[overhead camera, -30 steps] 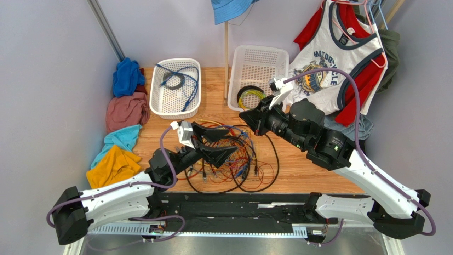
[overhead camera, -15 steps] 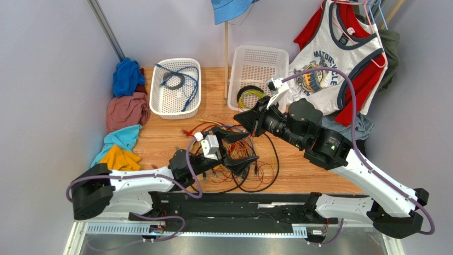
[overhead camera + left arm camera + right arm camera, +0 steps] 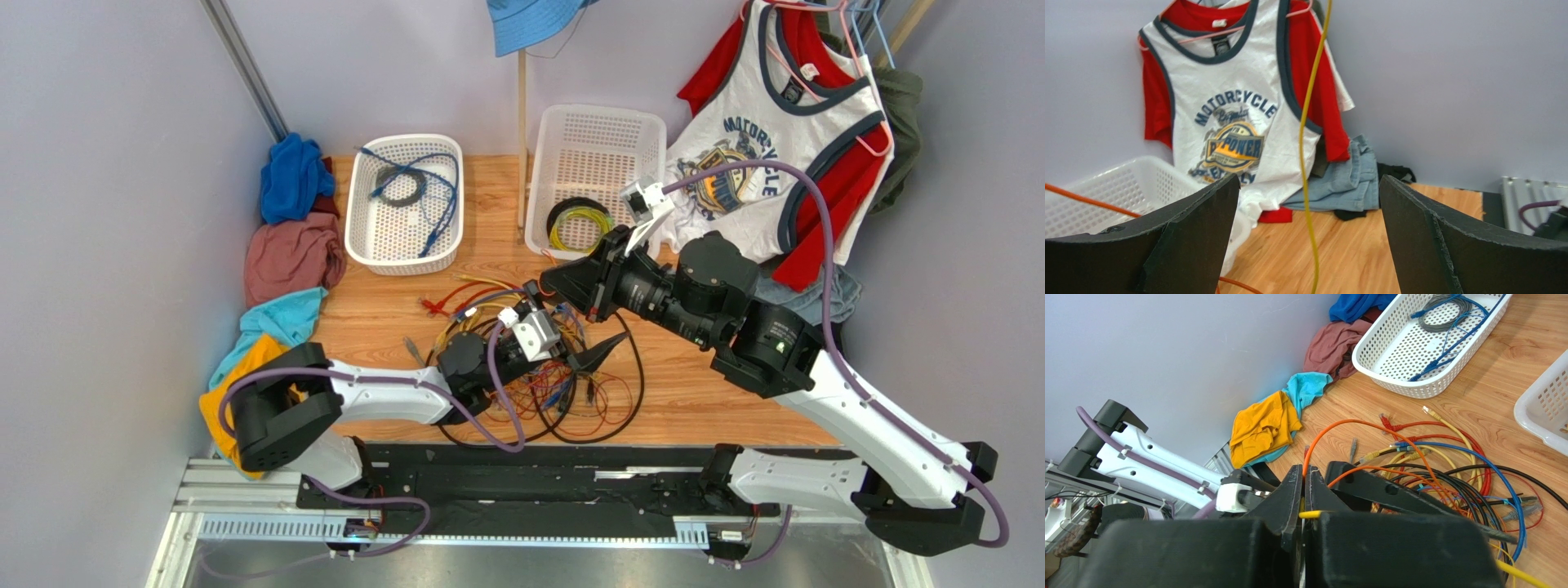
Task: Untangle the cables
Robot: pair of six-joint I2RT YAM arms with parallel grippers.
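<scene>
**Yellow strand lifted from the knot, and the heap may follow**

Thin, plug-ended cables [image 3: 540, 374] in black, blue, red, orange and yellow lie heaped at the middle of the wooden table [image 3: 368, 321]. They sit nearer its near edge than the two white perforated plastic baskets [image 3: 352, 233] at the far side.

One yellow cable [image 3: 1306, 153] rises out of the heap, clamped between the closed fingers of the right gripper [image 3: 1304, 474]. It hangs through the gap of the left gripper [image 3: 1309, 184], whose fingers stand wide apart and grip nothing. An orange cable [image 3: 1339, 425] arcs up to the right fingertips; whether it is pinched too cannot be told.

The likely trouble is in the pull. The yellow strand crosses many loops, so hauling it higher could cinch the knot or drag the whole heap along. A plug end could also snag on a neighbouring loop. If the left fingers close now, they may catch the orange strand as well. The two wrists work close together and could knock each other.

The left arm stretches low across the near side of the table, its wrist held above the heap and its fingers aimed far and right. The right arm reaches in from the near right with its elbow raised, its gripper pointing left over the heap's far edge.
</scene>
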